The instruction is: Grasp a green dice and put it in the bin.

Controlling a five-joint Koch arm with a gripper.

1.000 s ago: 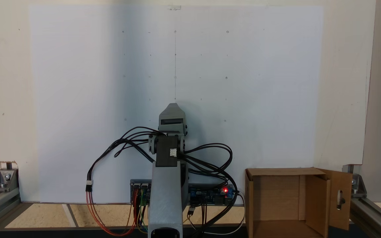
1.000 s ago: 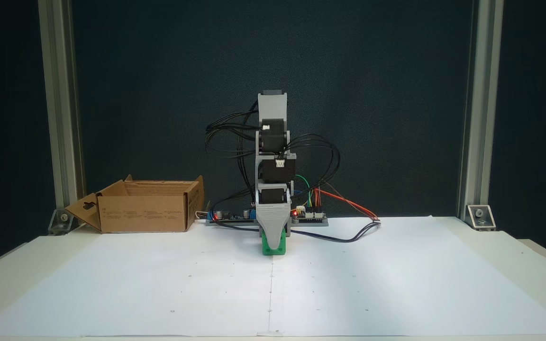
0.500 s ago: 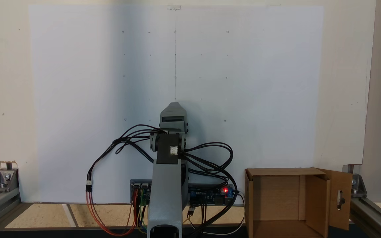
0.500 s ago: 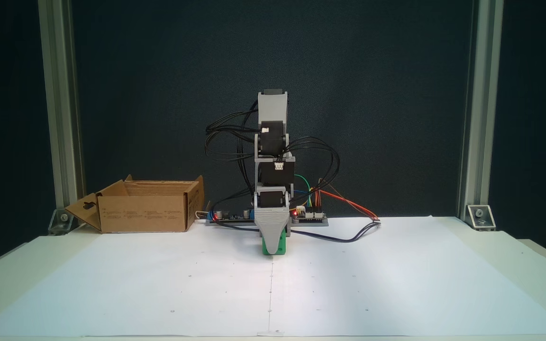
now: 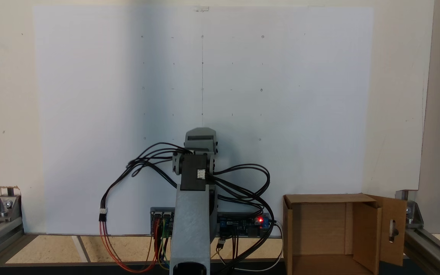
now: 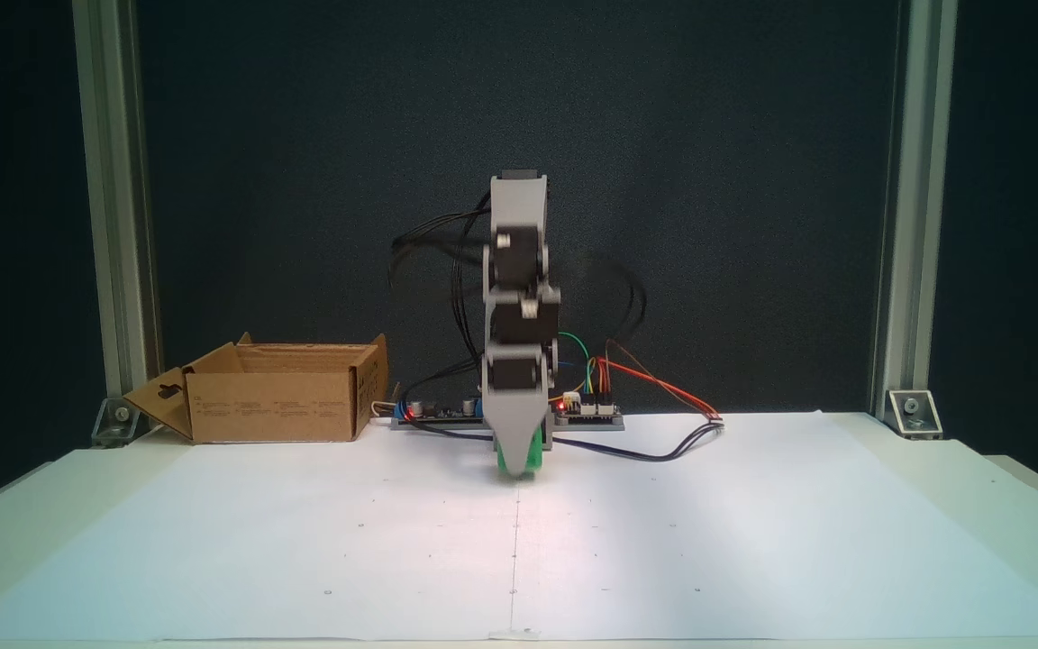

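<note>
My arm (image 5: 191, 229) looks like matt grey printed plastic, faint layer grain on the big link, with black smooth plastic servo blocks (image 6: 523, 320). Cables (image 5: 243, 183) are glossy black rubbery sheath; thinner red and orange ones (image 6: 663, 388) at 3 o'clock of the base. My gripper (image 6: 519, 464) is blurred, grey plastic over the green dice (image 6: 510, 466), which looks like bright smooth plastic. The bin (image 6: 276, 401) is brown corrugated cardboard, matt, rough cut edges, seen at 4 o'clock in a fixed view (image 5: 319, 236). White paper sheet (image 6: 303, 541) is matt and smooth. Frame posts (image 6: 906, 225) are brushed aluminium, dull sheen.
</note>
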